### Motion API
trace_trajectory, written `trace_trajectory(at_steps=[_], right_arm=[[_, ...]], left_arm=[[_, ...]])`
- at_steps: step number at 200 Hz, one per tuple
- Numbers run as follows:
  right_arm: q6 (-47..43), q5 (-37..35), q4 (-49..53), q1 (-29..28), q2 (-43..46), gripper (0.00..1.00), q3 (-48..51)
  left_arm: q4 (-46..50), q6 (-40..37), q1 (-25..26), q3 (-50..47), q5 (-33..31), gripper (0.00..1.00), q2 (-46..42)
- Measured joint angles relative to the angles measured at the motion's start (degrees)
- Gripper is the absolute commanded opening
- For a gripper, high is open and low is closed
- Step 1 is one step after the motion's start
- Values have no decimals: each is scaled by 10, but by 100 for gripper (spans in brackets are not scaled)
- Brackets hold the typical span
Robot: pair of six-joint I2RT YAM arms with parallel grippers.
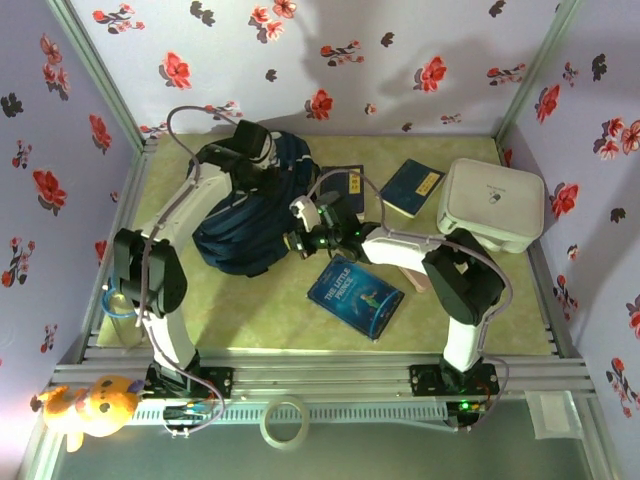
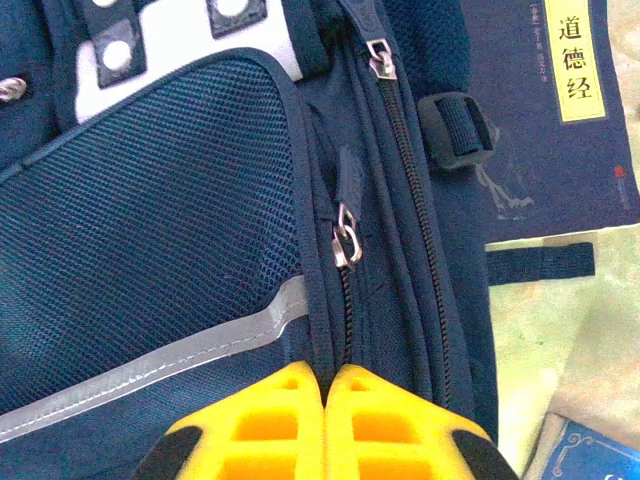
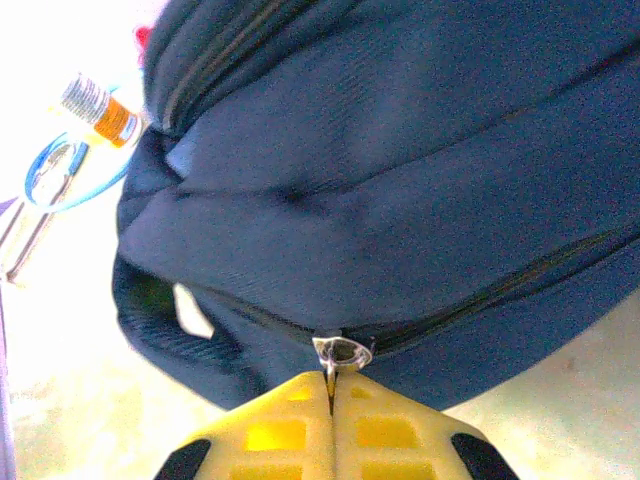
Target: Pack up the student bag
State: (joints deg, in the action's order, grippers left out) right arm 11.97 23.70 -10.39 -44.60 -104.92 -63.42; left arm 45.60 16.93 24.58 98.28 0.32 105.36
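The student bag [image 1: 240, 235] lies at ten o'clock from the table's [image 1: 240, 320] centre. The right gripper [image 3: 333, 385] is clenched on the bag's metal zipper pull [image 3: 341, 352]. The left gripper [image 2: 325, 378], jaws pressed together, touches a zipper seam [image 2: 346, 310]; whether it pinches fabric, I cannot tell.

Navy-blue backpack [image 1: 245, 230] lying slumped and bulging left of centre in the overhead view, mesh front pocket with grey reflective stripe and white patch, dark straps, metal zipper pull [image 3: 341, 352] on one long side zipper, another pull [image 2: 345, 240] beside the mesh pocket.
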Motion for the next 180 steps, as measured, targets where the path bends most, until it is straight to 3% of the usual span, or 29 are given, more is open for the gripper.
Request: trace_trajectory(at_steps=[131, 146, 156, 180], right_arm=[[-9, -36, -11, -19, -4, 1, 16], [7, -47, -27, -16, -3, 18, 26], [31, -54, -32, -9, 0, 36, 34], [90, -68, -35, 31, 32, 53, 59]], left_arm=[[-58, 134, -8, 30, 89, 0, 66], [-63, 143, -13, 30, 97, 0, 66], [-69, 145, -16, 30, 101, 0, 66], [-92, 147, -25, 23, 109, 0, 63]])
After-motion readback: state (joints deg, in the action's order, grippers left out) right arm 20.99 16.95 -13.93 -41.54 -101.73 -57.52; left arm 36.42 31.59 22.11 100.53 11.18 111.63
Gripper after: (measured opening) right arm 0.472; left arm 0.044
